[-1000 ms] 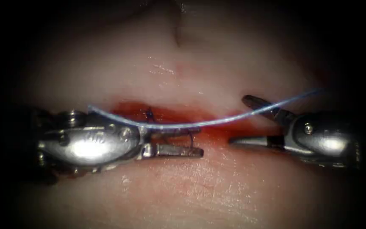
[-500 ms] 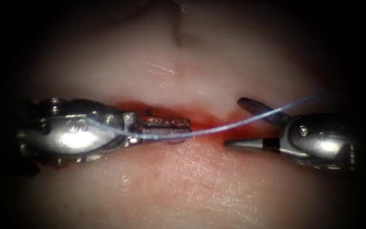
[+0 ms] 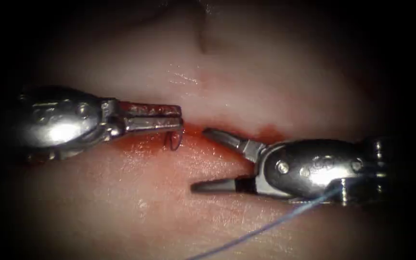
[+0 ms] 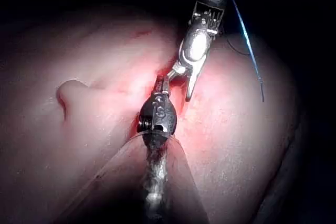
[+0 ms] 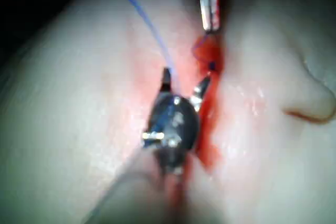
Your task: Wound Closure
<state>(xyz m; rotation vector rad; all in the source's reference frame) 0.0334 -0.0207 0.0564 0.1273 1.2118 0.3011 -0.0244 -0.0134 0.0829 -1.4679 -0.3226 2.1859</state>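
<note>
My left tool [image 3: 180, 119] is over the left part of the cut [image 3: 217, 129], its jaws shut. A small dark loop of thread hangs from their tip, and its lower end touches the red tissue. My right tool [image 3: 199, 159] is just right of it with jaws wide open and holding nothing. One jaw lies along the cut and the other over the near tissue. The blue thread [image 3: 256, 231] runs from under the right tool toward the near edge. The left wrist view has the left tool [image 4: 160, 83], and the right wrist view has the right tool [image 5: 185, 77].
Red fluid [image 3: 268, 131] lines the cut across the pale tissue [image 3: 217, 62]. A dark fold [image 3: 202, 41] marks the far tissue. In the left wrist view the thread [image 4: 252, 51] hangs beside the right tool's shaft.
The left jaws shut at the cut, then drew back up and to the left. The right tool moved left and nearer. The thread swung from across the cut to below the right tool.
</note>
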